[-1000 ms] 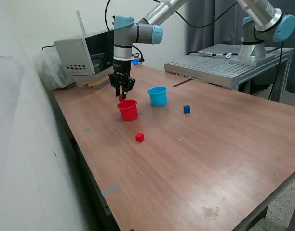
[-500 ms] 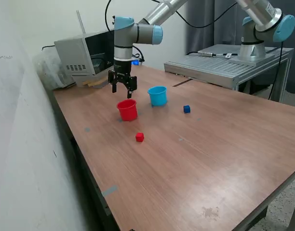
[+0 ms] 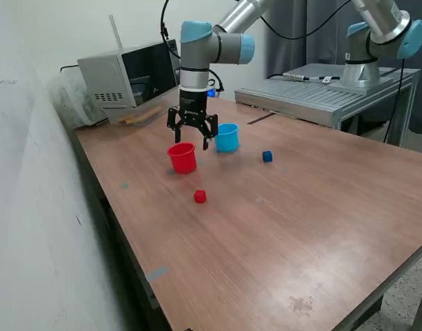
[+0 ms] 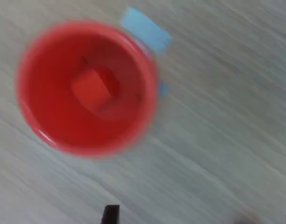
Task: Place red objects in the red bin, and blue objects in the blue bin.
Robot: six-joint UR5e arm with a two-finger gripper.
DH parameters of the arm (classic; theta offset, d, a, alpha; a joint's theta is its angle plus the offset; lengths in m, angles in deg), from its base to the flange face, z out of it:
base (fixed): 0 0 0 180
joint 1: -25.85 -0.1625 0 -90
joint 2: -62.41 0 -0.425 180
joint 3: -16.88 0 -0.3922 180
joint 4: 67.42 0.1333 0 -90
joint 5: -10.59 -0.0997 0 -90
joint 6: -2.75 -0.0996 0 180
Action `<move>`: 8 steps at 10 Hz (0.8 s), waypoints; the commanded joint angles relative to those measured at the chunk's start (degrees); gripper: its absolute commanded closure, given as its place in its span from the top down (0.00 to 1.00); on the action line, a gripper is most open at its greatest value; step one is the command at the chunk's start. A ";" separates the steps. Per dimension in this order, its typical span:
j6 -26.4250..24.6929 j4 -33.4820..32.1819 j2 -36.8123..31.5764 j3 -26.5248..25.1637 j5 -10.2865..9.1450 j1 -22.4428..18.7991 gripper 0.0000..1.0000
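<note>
My gripper (image 3: 192, 136) hangs above the table (image 3: 280, 227) with its fingers spread and nothing between them, between the red cup (image 3: 183, 157) and the light blue cup (image 3: 226, 137), a little above their rims. In the wrist view only the dark tips of my fingers show at the picture's edge, well apart.

The red cup stands upright, mouth up, its long axis vertical. The blurred wrist view looks straight down into it: a red cube (image 4: 95, 87) lies flat on its bottom, near the middle, turned so its corners point diagonally across the picture. A patch of light blue tape (image 4: 146, 29) lies on the wood just beside the cup's rim.

The light blue cup also stands upright, mouth up, on the exterior view's right of the red cup, a clear gap between them. I cannot see into it.

A second red cube (image 3: 200, 196) sits on the bare wood nearer the camera than the red cup, apart from it. A dark blue cube (image 3: 267, 156) rests to the exterior view's right of the blue cup, also apart. Both are too small to tell how they are turned.

Near and to the exterior view's right of the cubes the tabletop is open wood up to its edges. At the far left corner stands a microwave (image 3: 125, 79); a metal platform (image 3: 321, 93) borders the far right side.
</note>
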State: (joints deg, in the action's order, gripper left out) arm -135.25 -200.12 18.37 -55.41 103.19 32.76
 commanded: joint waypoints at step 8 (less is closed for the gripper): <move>16.97 4.91 7.54 11.62 -4.18 -7.26 1.00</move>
State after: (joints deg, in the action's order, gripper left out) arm -118.77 -195.45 21.68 -48.84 99.28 25.64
